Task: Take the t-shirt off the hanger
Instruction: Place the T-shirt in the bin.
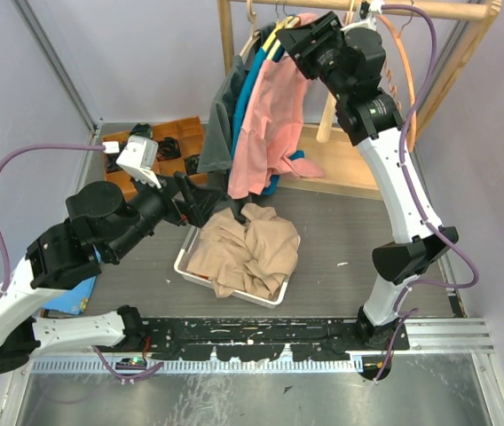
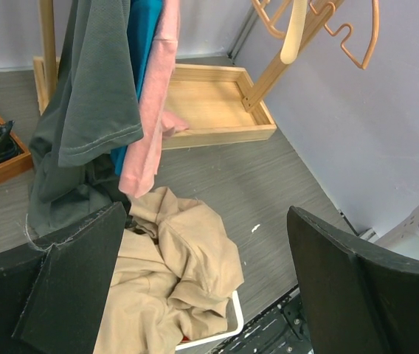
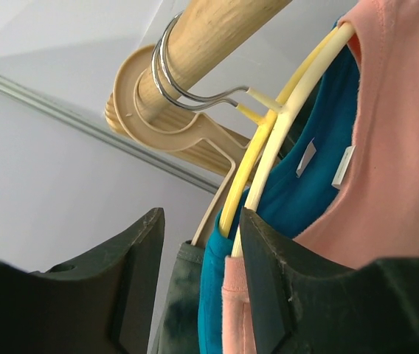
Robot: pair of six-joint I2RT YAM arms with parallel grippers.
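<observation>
The right hand (image 1: 289, 43) is raised to the wooden rail (image 3: 209, 37) at the back of the table (image 1: 341, 231), its two fingers (image 3: 132, 280) parted and gripping nothing. Seen from the right wrist, the cream hanger (image 3: 257, 184) runs down just beside the inner edge of one finger, its metal hook (image 3: 172, 74) looped over the rail. The pink t-shirt (image 1: 274, 115) is on that hanger, collar at the top and body hanging towards the rack's wooden base (image 1: 341, 164). A blue shirt (image 1: 254, 89) and a dark grey shirt (image 1: 221, 133) hang pressed against it on the side away from the right arm. Empty orange hangers (image 1: 407, 80) hang further along the rail.

Lower down, the left hand (image 1: 194, 200) hovers with fingers (image 2: 77, 287) spread wide, also holding nothing, near the pink hem. Below it, a white tray (image 1: 185, 266) holds crumpled beige clothing (image 1: 243, 248). A wooden box (image 1: 168, 142) of dark items sits behind the left arm.
</observation>
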